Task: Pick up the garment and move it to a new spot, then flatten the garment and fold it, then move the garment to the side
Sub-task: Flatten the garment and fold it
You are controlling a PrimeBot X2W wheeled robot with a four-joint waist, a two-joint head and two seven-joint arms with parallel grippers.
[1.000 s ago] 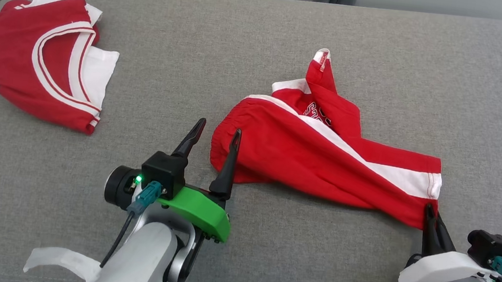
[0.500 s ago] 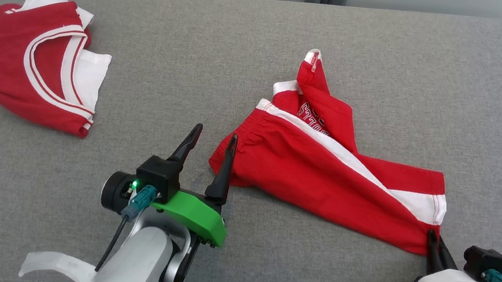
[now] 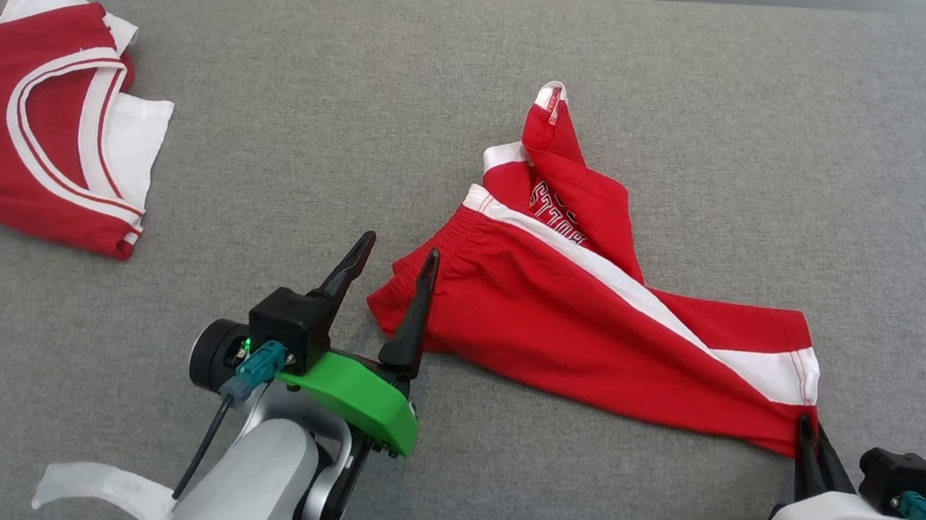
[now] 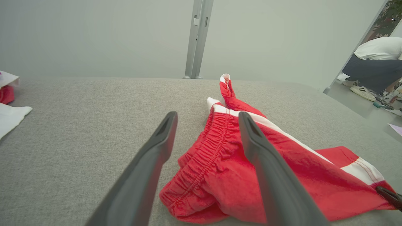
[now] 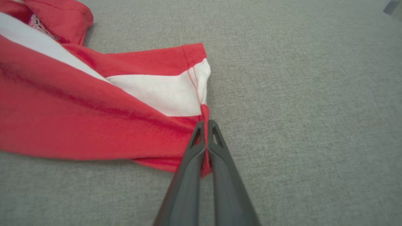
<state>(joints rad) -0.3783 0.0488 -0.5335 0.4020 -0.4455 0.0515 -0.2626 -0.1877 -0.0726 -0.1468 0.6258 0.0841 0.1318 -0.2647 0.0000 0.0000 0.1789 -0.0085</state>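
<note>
Right tool (image 3: 811, 429) pinching a hem corner of the garment (image 3: 578, 327), left tool (image 3: 398, 245) spread empty at its waistband; flattening, folding, side-move probably ahead.

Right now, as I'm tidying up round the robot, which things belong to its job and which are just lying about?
In the job: shorts, hem corner pinched in the shut right gripper; open left gripper at the waistband.
Lying about: jersey, far left; person in the background.
</note>
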